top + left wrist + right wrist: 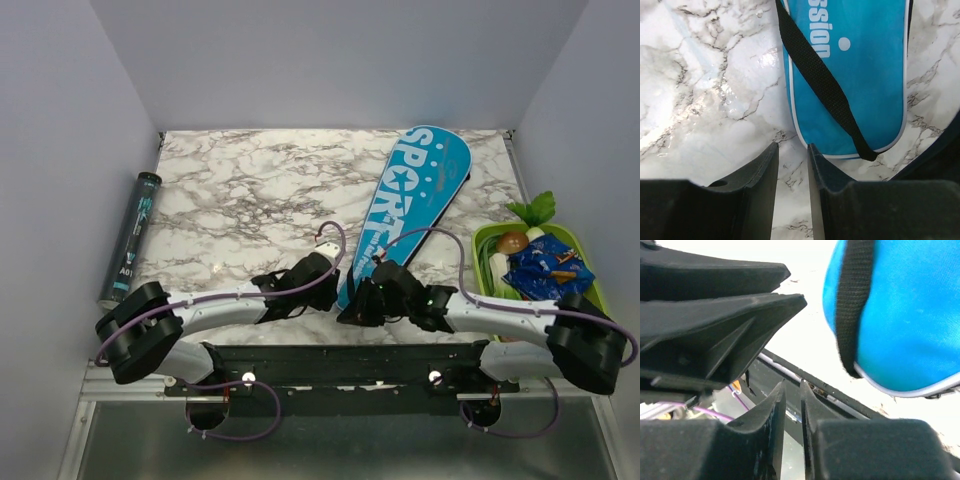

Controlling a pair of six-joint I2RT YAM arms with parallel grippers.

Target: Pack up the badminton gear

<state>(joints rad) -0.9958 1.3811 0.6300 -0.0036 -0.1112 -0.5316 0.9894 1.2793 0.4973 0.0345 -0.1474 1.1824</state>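
The cyan bag [405, 205] lettered "SPORT" lies diagonally on the marble table, wide end far, narrow end near the arms. Its narrow end and black strap [825, 85] show in the left wrist view [865, 75] and in the right wrist view [905, 315]. No rackets are in view. My left gripper [328, 268] sits just left of the bag's near end; its jaws [792, 146] stand a narrow slit apart, empty. My right gripper [350, 310] sits at the bag's near tip, jaws [792, 384] almost together, empty, aimed at the table's near edge.
A dark tube [130, 235] lies along the table's left edge. A green tray [478, 245] of toy vegetables and a blue packet stands at the right. The left gripper's body [715, 330] looms close to the right wrist camera. The black base rail [840, 395] runs below.
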